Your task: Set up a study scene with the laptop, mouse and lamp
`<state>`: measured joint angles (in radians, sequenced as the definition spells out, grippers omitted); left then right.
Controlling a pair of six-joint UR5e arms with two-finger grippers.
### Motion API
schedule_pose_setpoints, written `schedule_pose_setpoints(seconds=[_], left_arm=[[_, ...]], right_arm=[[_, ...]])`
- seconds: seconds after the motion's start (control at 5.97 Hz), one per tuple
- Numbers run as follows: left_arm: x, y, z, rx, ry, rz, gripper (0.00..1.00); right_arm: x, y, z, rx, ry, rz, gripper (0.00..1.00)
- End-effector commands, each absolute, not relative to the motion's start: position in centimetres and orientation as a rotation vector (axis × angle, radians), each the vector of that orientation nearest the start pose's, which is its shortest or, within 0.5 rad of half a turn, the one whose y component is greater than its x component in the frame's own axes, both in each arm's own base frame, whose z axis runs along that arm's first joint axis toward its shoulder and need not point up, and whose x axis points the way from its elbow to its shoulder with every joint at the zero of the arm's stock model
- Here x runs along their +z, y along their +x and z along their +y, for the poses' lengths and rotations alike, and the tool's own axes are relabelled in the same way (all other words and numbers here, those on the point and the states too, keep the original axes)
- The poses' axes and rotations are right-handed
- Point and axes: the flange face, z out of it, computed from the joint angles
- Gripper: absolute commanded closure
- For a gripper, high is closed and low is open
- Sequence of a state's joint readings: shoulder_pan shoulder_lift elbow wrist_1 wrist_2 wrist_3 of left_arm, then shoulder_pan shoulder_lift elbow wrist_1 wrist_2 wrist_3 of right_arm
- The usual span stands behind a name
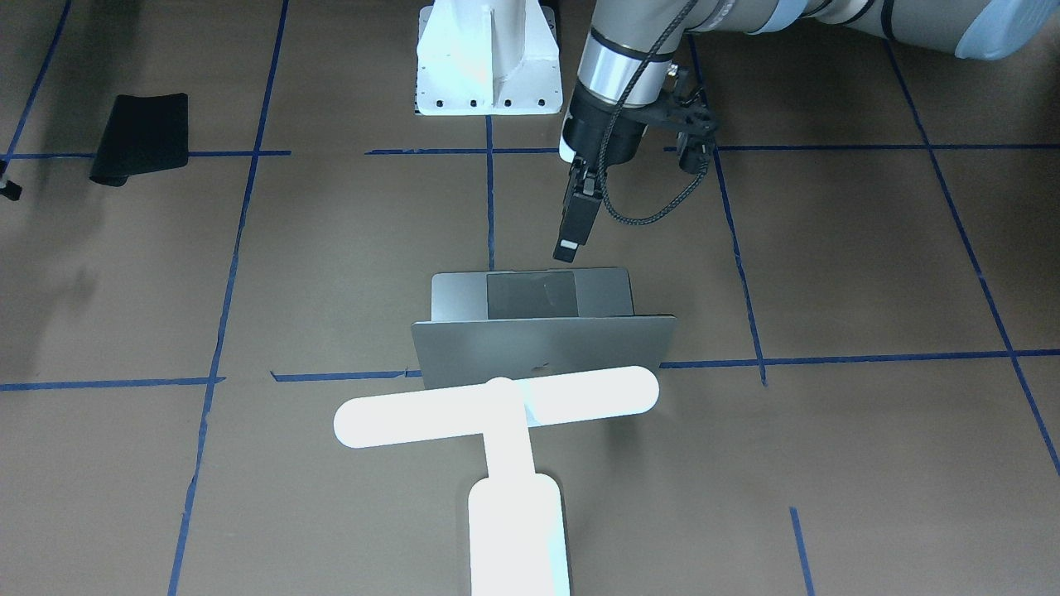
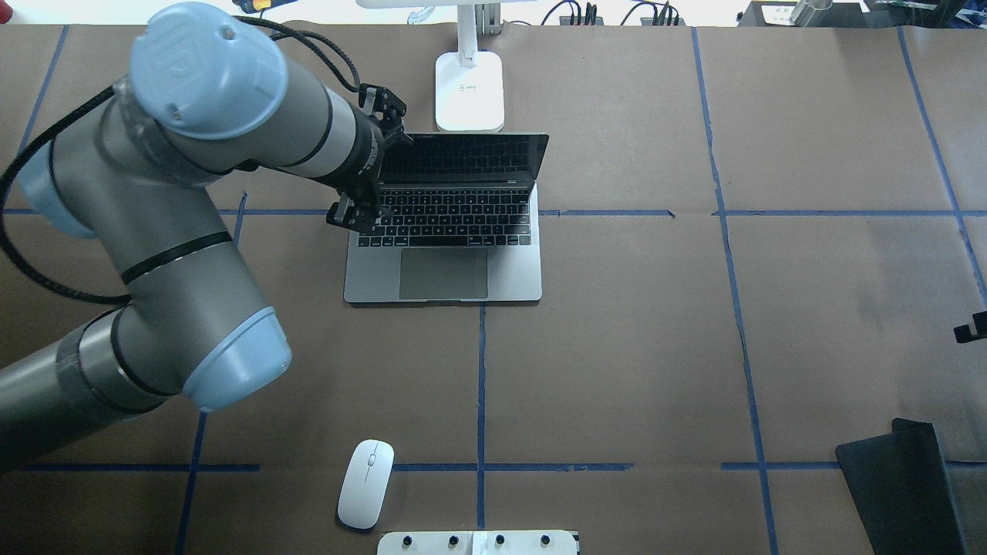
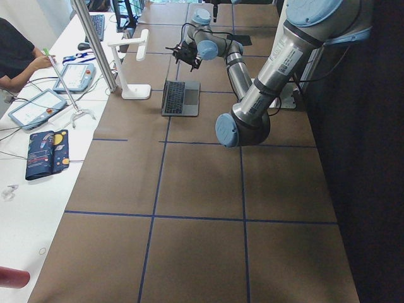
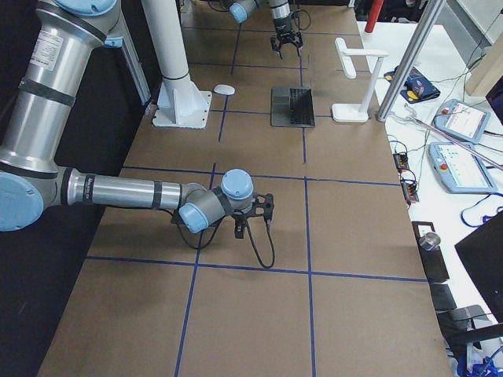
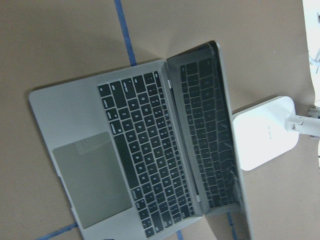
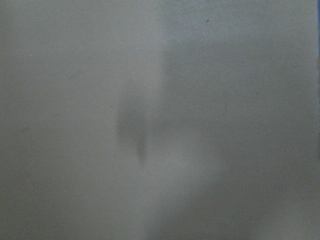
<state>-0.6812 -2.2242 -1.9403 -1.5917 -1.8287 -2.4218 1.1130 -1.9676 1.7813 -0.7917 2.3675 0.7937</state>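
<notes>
Hovering my left claw (image 1: 567, 250) over the open laptop (image 2: 443, 274); lamp (image 2: 469, 92) stands behind its lid to light the keys, mouse (image 2: 365, 483) unplaced by the pedestal (image 2: 478, 542). Claw grip: open.

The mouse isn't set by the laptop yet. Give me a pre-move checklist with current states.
1. Laptop open, lying flat: ok.
2. Lamp upright behind laptop: ok.
3. Mouse beside laptop: not ok, it lies near the robot's base.
4. Left hand clear of the keyboard's edge: ok.
5. Left hand open: ok.
6. Right hand free and open: ok.
</notes>
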Motion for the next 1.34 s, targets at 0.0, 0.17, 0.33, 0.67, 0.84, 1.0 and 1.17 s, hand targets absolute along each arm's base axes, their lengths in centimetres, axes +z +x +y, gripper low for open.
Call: schedule_pose_setpoints(seconds=[0.0,0.17,0.33,0.67,0.84,1.0,1.17], left_arm=[[14.3,38.2,-44.0,-1.179,-0.326,1.092,0.0],[14.2,39.0,-43.2,-1.158,-0.335,1.089,0.0],[15.1,39.6,-42.1,-1.082,-0.308,1.074,0.0],[15.0,39.3,-41.6,-1.064,-0.302,1.083,0.0],[14.8,39.4,-41.5,-1.063,-0.303,1.086,0.0],[14.8,39.3,-41.5,-1.064,-0.302,1.086,0.0],[14.6,38.9,-41.3,-1.061,-0.302,1.094,0.0]], right_arm=[[63.6,-11.7,-28.7,0.198,-0.049,-0.964,0.01],[63.5,-14.3,-27.1,0.237,-0.068,-0.958,0.01],[64.3,-15.8,-25.7,0.221,-0.077,-0.917,0.02],[66.3,-17.0,-24.0,0.168,-0.125,-0.874,0.04],[66.4,-18.0,-23.5,0.136,-0.129,-0.865,0.05],[66.4,-18.7,-23.0,0.113,-0.14,-0.864,0.1],[66.4,-19.3,-22.7,0.099,-0.15,-0.861,0.17]])
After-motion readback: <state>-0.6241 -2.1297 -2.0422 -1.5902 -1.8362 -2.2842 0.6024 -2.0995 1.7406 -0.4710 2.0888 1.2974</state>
